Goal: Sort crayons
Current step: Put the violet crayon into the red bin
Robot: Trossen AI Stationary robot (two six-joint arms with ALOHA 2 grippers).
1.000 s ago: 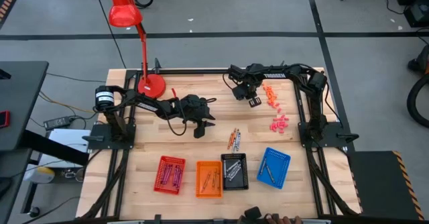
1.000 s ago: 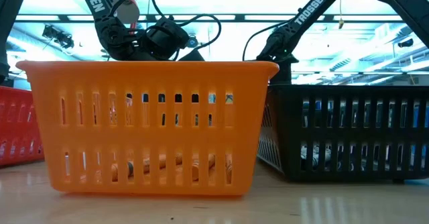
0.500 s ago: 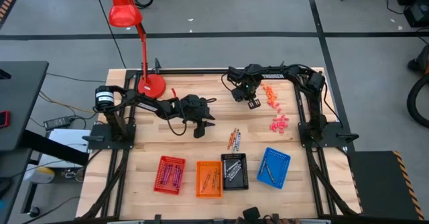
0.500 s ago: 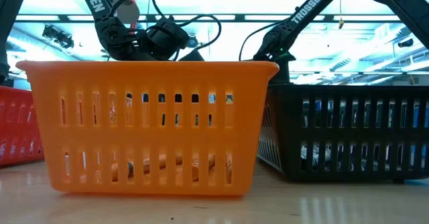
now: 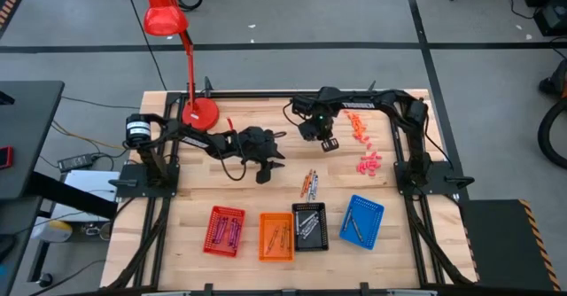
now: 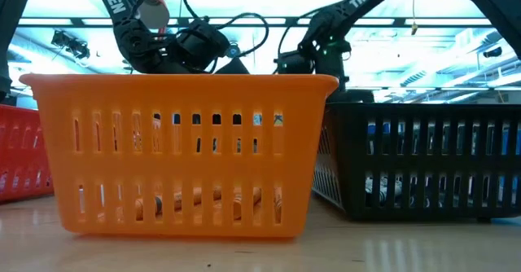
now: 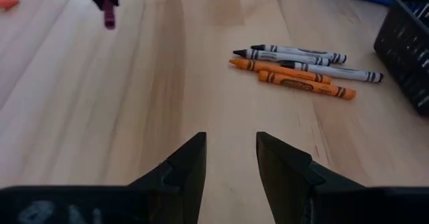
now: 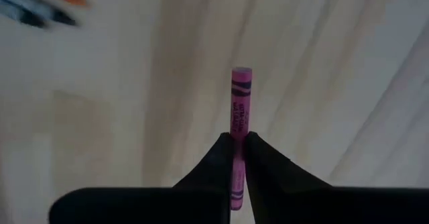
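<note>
The wooden table [image 5: 177, 234] carries four mesh trays in a row along its near edge: a red tray [image 5: 224, 231], an orange tray [image 5: 275, 237], a black tray [image 5: 310, 226] and a blue tray [image 5: 361, 222]. Each tray has some crayons inside. A red lamp [image 5: 177, 48] stands at the far left corner of the table.

The left gripper [image 7: 230, 158] hangs above the table middle, with its two fingers apart and nothing between them. Ahead of it, a small group of loose crayons [image 7: 305, 66], orange and grey-white ones, lies on the wood just beside the black tray.

The right gripper [image 8: 238, 143] is above the far part of the table, near the little pink and orange bits [image 5: 361, 145]. Its fingers are pressed on a pink-purple crayon [image 8: 240, 103]. The crayon stands straight between the fingertips, and most of its length sticks out beyond them, above the bare wood.
</note>
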